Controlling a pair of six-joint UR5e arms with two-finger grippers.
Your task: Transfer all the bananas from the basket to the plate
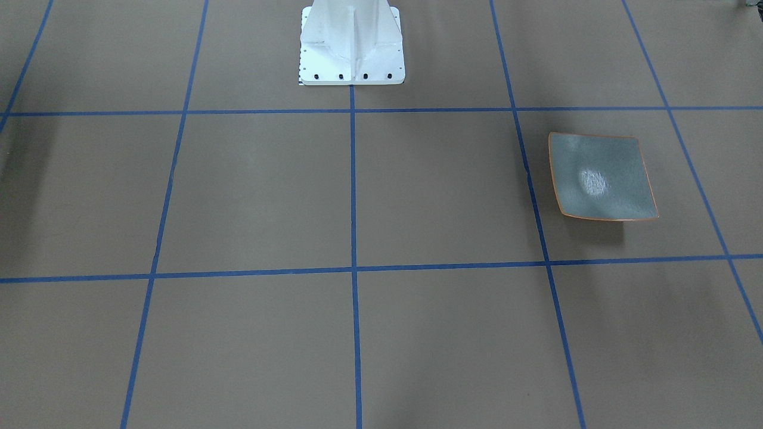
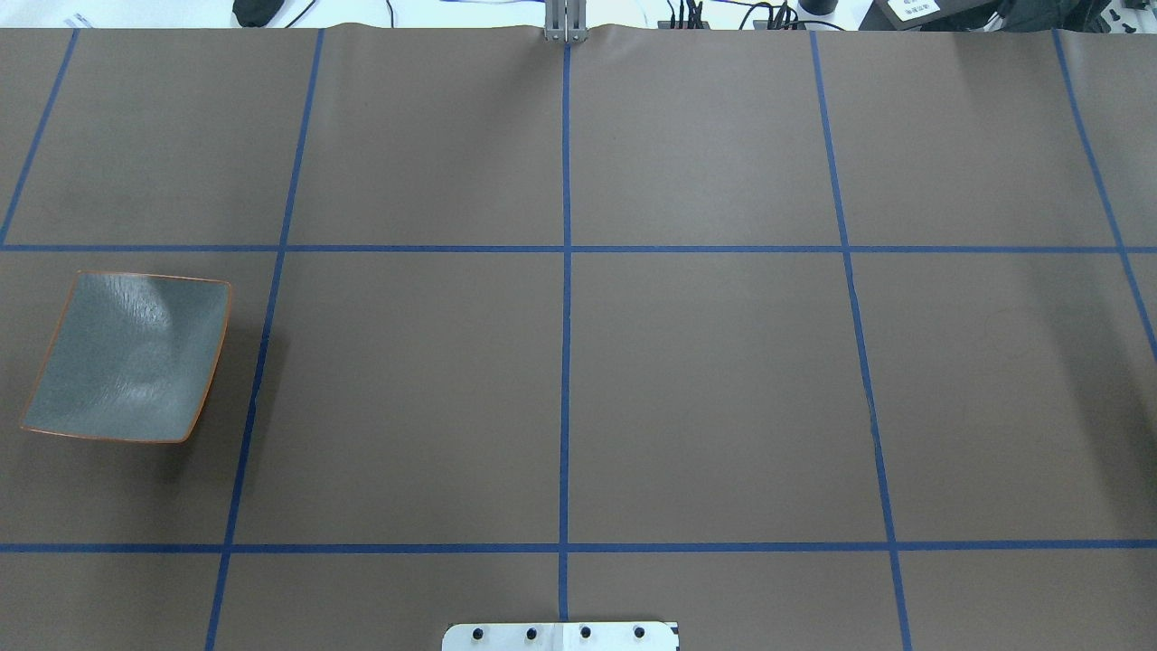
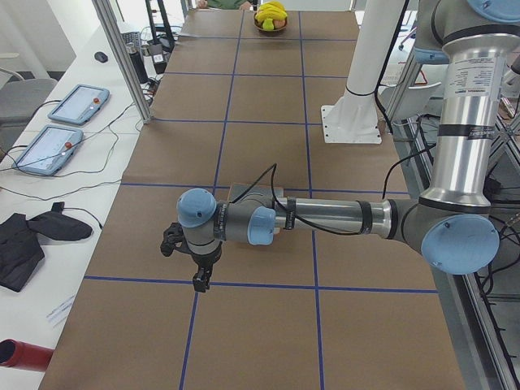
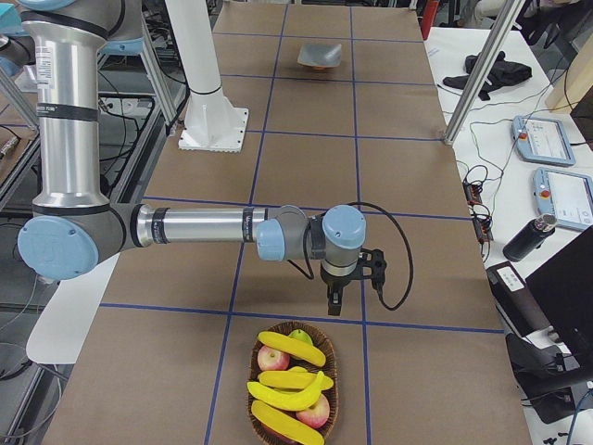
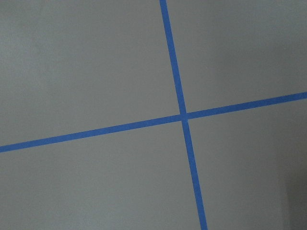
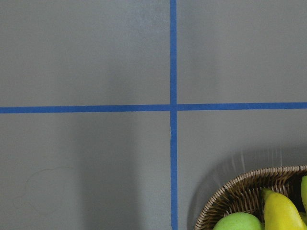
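While all four bananas [image 4: 289,393] are heaped in the one basket [image 4: 333,378] at the table's right end, long axes mostly crosswise, they are found just outward of the right gripper [image 4: 334,304], the nearer one. One plate [image 4: 320,56] is set far off, near the left gripper [image 3: 200,280]. Both grippers' fingers are open.

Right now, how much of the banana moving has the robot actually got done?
Done: nothing yet; the plate is bare. In hand: no banana; the right hand hangs over the table beside the basket, the left hand at the plate's end. Left: all four bananas lie in the basket among apples, so every one has to move.
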